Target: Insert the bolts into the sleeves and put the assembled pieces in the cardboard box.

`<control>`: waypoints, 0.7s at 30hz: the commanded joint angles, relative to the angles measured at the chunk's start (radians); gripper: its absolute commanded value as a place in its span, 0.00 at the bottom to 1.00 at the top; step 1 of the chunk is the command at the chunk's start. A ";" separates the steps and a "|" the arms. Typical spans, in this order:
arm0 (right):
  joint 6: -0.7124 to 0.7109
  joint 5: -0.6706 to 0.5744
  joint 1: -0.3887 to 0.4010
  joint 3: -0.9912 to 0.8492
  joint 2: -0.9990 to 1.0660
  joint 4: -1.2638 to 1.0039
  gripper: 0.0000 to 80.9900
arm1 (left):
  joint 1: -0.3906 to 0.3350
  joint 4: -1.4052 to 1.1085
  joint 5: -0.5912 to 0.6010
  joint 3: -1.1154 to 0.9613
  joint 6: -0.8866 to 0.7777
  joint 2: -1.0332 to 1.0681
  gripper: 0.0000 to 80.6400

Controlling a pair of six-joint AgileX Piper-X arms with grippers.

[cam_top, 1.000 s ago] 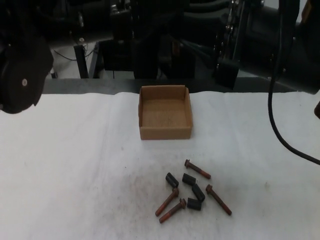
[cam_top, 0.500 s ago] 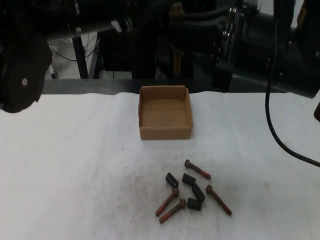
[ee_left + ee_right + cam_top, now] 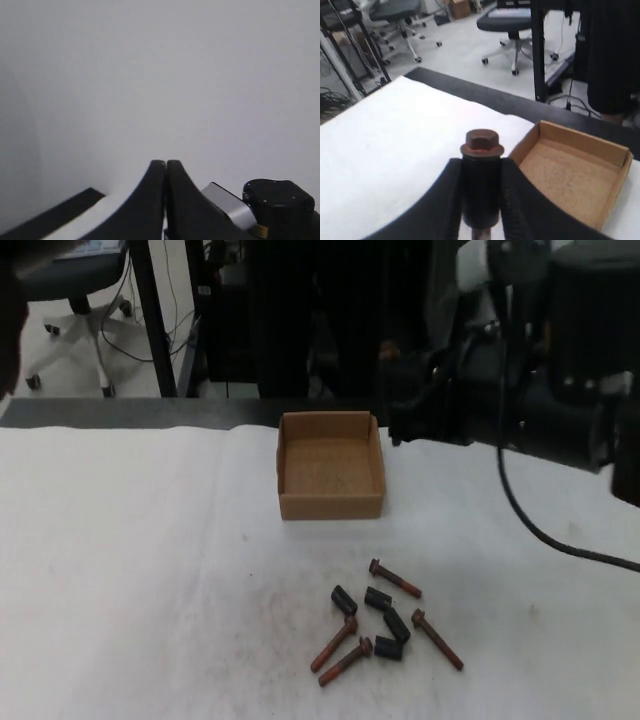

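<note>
Right gripper (image 3: 481,167) clamped on a bolt-in-sleeve assembly (image 3: 481,145), swung in the last second to beside the cardboard box (image 3: 330,506) (drop-off likely next). Left gripper (image 3: 166,165) closed, empty. Loose bolts (image 3: 395,579) and sleeves (image 3: 397,623) lie at the box's near side.

Clamping a matt black tubular sleeve (image 3: 480,200), with a dull, rough, rust-brown metal hex-headed bolt (image 3: 481,142) in it, between the ribbed matt black plastic fingers (image 3: 512,200) of the right pincer (image 3: 481,167). Lying beyond that pincer, looking raw, fibrous and matt: a shallow brown cardboard box (image 3: 585,142). Spreading beneath the pincer, looking soft, matt and slightly fuzzy: a white cloth bench cover (image 3: 385,150). Gleaming faintly on the left pincer (image 3: 165,163): smooth black plastic fingers (image 3: 145,200), pressing together, beside a brushed grey metal block (image 3: 225,205).
</note>
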 commanded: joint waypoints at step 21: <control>0.008 0.091 -0.081 -1.128 1.013 0.638 0.01 | 0.015 0.976 -0.257 -0.007 0.439 -0.012 0.00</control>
